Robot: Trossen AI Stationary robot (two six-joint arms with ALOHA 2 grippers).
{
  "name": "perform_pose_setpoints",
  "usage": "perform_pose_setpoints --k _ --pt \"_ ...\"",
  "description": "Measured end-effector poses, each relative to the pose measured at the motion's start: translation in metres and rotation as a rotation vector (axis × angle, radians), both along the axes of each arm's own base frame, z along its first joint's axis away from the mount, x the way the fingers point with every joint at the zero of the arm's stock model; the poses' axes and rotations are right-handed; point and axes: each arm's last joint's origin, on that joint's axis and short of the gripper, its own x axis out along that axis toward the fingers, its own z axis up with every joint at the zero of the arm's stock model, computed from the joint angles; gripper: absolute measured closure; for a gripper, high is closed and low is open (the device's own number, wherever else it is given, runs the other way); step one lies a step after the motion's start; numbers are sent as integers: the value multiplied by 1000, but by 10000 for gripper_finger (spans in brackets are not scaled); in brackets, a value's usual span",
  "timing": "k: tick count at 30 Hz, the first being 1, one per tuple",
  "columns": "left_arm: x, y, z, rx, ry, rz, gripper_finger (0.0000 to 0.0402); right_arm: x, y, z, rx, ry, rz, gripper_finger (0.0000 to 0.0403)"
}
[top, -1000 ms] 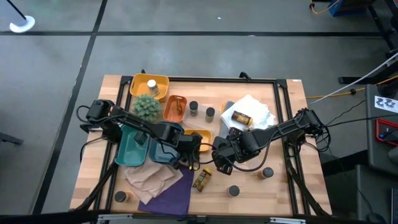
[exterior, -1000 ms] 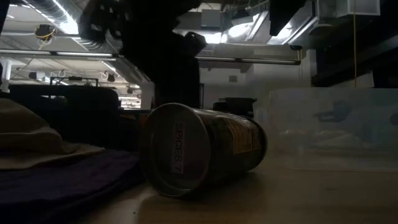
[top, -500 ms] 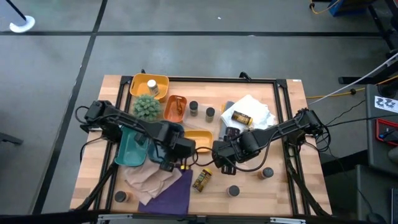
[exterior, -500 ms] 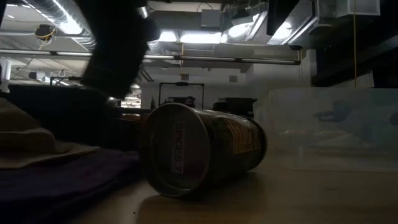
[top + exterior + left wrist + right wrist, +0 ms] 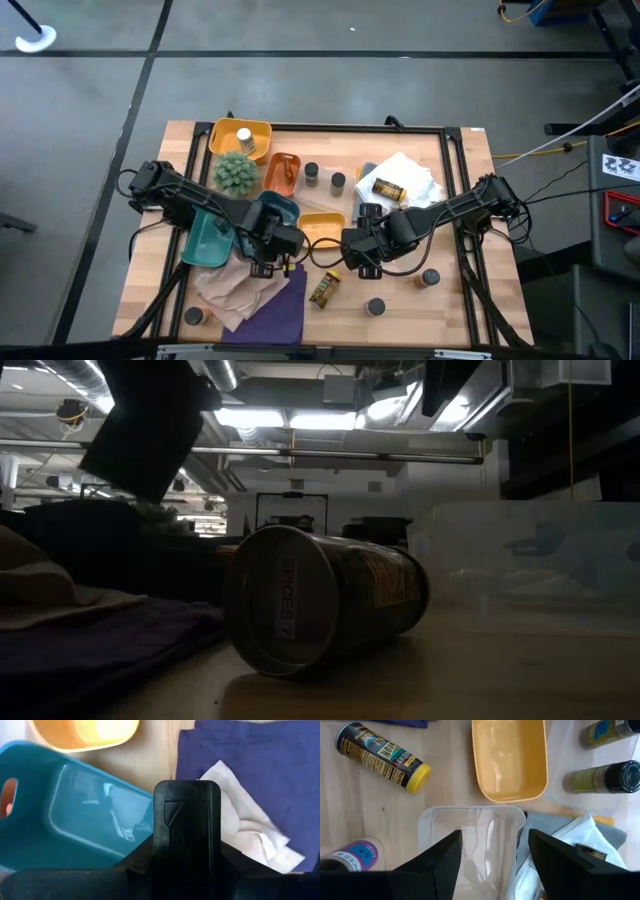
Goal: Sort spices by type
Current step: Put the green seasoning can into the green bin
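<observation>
**High view with wrist views.** We saw the left end effector (image 5: pixel 268 252) poised over the edge of the teal tray (image 5: pixel 212 238), beside the purple cloth (image 5: pixel 278 312) – it was clenched. The right end effector (image 5: pixel 495 837) hung released, fingers (image 5: pixel 442 857) apart and empty, above a clear tray (image 5: pixel 427 820) next to the small yellow tray (image 5: pixel 509 757). One yellow-lidded spice jar (image 5: pixel 324 288) lay on its side on the worktop (image 5: pixel 450 310). Two dark-lidded jars (image 5: pixel 312 174) stood near the orange tray (image 5: pixel 282 173) – others were scattered along the front edge.
</observation>
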Motion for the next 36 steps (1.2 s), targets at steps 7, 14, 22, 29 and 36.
perform_pose_setpoints --k 7,14,22,29,36 --pt "-31 6 25 11 41 187 294 0 0 0 -15 8 50 173" --pt "-72 -7 39 70 2 371 294 5 1 1 -37 -40 99 173" --pt "-117 -21 28 133 -82 561 288 8 3 2 -50 -62 167 173" --pt "-141 -24 -1 214 -79 657 293 8 3 2 -57 -59 187 173" --pt "-152 -24 -32 275 -54 696 287 8 3 2 -56 -60 187 173"
